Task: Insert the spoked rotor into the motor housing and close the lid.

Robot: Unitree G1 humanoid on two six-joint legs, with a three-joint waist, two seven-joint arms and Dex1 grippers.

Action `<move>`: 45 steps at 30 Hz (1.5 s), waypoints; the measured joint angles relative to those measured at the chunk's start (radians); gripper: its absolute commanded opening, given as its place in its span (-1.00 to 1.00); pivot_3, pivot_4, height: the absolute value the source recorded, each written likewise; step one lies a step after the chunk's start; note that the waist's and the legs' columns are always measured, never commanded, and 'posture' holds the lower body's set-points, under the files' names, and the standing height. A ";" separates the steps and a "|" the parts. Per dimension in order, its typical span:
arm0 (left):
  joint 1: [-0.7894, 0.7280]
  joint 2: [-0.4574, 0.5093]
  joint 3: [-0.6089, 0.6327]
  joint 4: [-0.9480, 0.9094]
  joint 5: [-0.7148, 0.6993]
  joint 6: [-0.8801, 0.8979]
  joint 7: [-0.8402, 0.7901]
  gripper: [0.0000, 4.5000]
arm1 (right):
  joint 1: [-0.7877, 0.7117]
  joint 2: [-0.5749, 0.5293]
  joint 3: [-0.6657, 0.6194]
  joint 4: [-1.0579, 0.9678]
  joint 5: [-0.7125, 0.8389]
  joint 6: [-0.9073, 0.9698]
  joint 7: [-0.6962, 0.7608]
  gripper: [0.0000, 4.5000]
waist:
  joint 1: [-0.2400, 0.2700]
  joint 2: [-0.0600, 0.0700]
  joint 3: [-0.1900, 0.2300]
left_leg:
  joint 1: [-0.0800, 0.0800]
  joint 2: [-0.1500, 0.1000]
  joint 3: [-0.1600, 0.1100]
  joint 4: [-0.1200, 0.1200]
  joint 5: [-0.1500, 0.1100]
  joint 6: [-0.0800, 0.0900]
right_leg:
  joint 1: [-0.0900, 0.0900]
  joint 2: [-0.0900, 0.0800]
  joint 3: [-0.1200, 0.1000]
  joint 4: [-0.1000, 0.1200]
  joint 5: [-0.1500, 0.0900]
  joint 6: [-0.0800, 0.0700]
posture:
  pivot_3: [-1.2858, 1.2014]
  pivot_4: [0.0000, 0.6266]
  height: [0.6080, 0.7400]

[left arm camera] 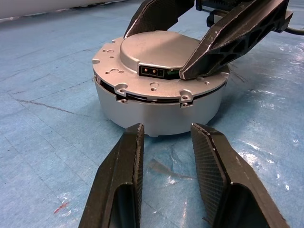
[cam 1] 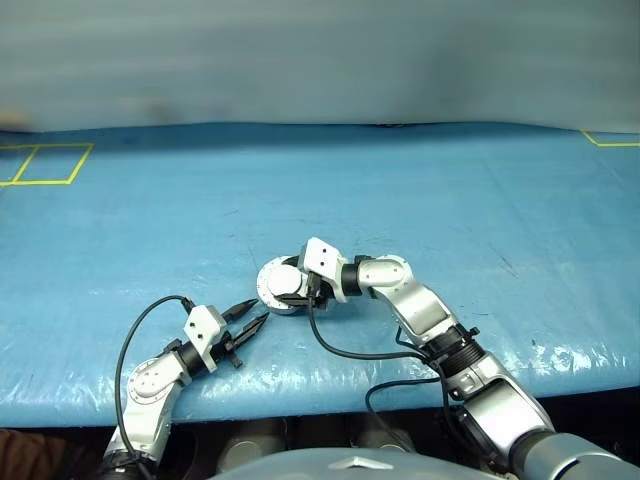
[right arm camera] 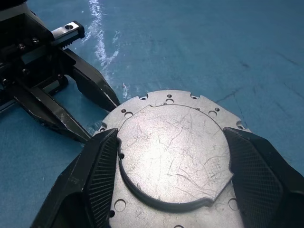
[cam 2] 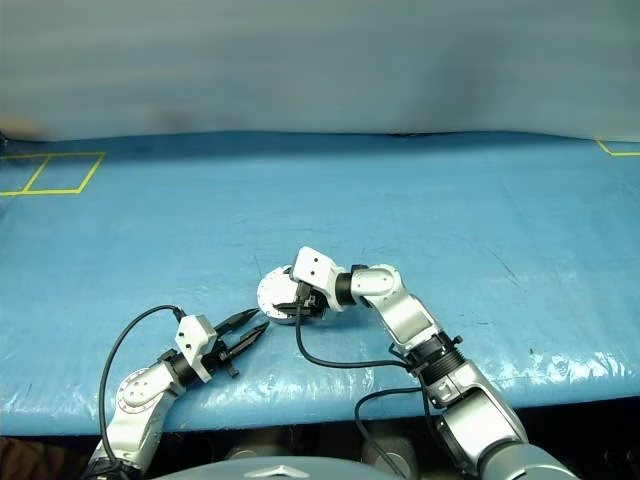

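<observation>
The motor housing (left arm camera: 161, 116), a round grey metal cup, stands on the blue table with the lid (left arm camera: 152, 52) lying flat on top; a thin dark gap runs between them. The spoked rotor is hidden. My right gripper (right arm camera: 171, 135) reaches over from the right, with one finger on each side of the lid's raised round centre (right arm camera: 171, 156), touching its edge. My left gripper (cam 1: 255, 312) lies low on the table just left of the housing and points at its wall. It is open, with nothing between its fingers (left arm camera: 123, 161).
A blue sheet covers the table (cam 1: 450, 200), whose front edge runs close below both arms. Yellow tape squares (cam 1: 45, 165) mark the far left, and a yellow corner (cam 1: 610, 138) marks the far right. Black cables (cam 1: 350, 350) loop beside both arms.
</observation>
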 measured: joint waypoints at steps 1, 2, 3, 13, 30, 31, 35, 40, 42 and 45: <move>0.000 0.000 0.000 0.000 -0.001 0.000 0.000 -0.29 | 0.000 0.000 0.000 -0.009 0.000 0.017 0.000 0.39 | 0.000 0.000 0.000 | 0.000 0.000 0.000 0.000 0.000 0.000 | 0.000 0.000 0.000 0.000 0.000 0.000 | 0.03 -0.52 1.00; -0.001 0.000 0.000 0.000 -0.001 0.000 0.000 -0.29 | -0.001 0.000 0.000 -0.015 -0.001 0.028 0.000 0.39 | 0.000 0.000 0.000 | 0.000 0.000 0.000 0.000 0.000 0.000 | 0.000 0.000 0.000 0.000 0.000 0.000 | 0.03 -0.52 1.00; -0.001 0.000 0.000 0.000 -0.001 0.000 0.000 -0.29 | -0.003 -0.001 0.001 -0.019 -0.003 0.039 0.000 0.39 | 0.000 0.000 0.000 | 0.000 0.000 0.000 0.000 0.000 0.000 | 0.000 0.000 0.000 0.000 0.000 0.000 | 0.03 -0.52 1.00; 0.003 -0.007 0.000 0.001 -0.011 -0.002 0.002 -0.29 | -0.018 -0.007 0.021 -0.091 -0.027 0.153 -0.004 0.39 | 0.001 0.000 0.000 | 0.000 0.000 0.000 -0.001 -0.001 0.001 | 0.000 0.000 0.000 -0.001 0.000 -0.001 | 0.03 -0.52 1.00; 0.005 -0.008 0.000 0.003 -0.010 -0.011 0.004 -0.29 | -0.007 0.015 0.030 -0.171 -0.015 0.299 -0.025 0.39 | 0.000 0.000 0.000 | 0.000 0.000 0.000 -0.001 -0.001 0.000 | -0.001 0.000 0.000 -0.001 -0.001 -0.001 | 0.03 -0.52 1.00; 0.005 -0.009 0.000 0.003 -0.010 -0.011 0.005 -0.29 | -0.010 0.018 0.030 -0.171 -0.016 0.300 -0.029 0.39 | 0.000 0.000 0.000 | 0.000 0.000 0.000 -0.001 -0.001 0.000 | -0.001 0.000 0.000 -0.001 -0.001 -0.001 | 0.03 -0.52 1.00; 0.007 -0.013 0.000 0.003 -0.010 -0.011 0.010 -0.29 | -0.013 0.015 0.037 -0.168 -0.018 0.300 -0.027 0.39 | 0.000 0.000 0.000 | 0.000 0.001 0.000 -0.001 -0.001 0.000 | -0.001 0.000 0.000 0.000 -0.001 0.000 | 0.03 -0.52 1.00; 0.011 -0.015 -0.001 0.003 -0.010 -0.012 0.014 -0.29 | -0.049 -0.002 0.050 -0.143 -0.018 0.282 0.003 0.39 | 0.000 0.000 0.000 | 0.000 0.001 0.000 -0.001 -0.001 0.000 | -0.001 0.000 0.000 -0.001 -0.002 0.001 | 0.03 -0.52 1.00; 0.012 -0.015 -0.001 0.002 -0.010 -0.012 0.014 -0.29 | -0.064 -0.008 0.055 -0.128 -0.018 0.271 0.022 0.39 | 0.000 0.000 0.000 | 0.000 0.001 0.000 -0.001 -0.001 0.000 | -0.001 0.000 0.000 -0.001 -0.002 0.001 | 0.03 -0.52 1.00; 0.014 -0.016 -0.002 0.002 -0.010 -0.012 0.015 -0.29 | -0.092 -0.016 0.060 -0.098 -0.018 0.249 0.053 0.39 | 0.000 0.000 0.000 | 0.000 0.001 0.000 -0.001 -0.001 0.000 | -0.001 0.000 0.000 -0.001 -0.001 0.000 | 0.03 -0.52 1.00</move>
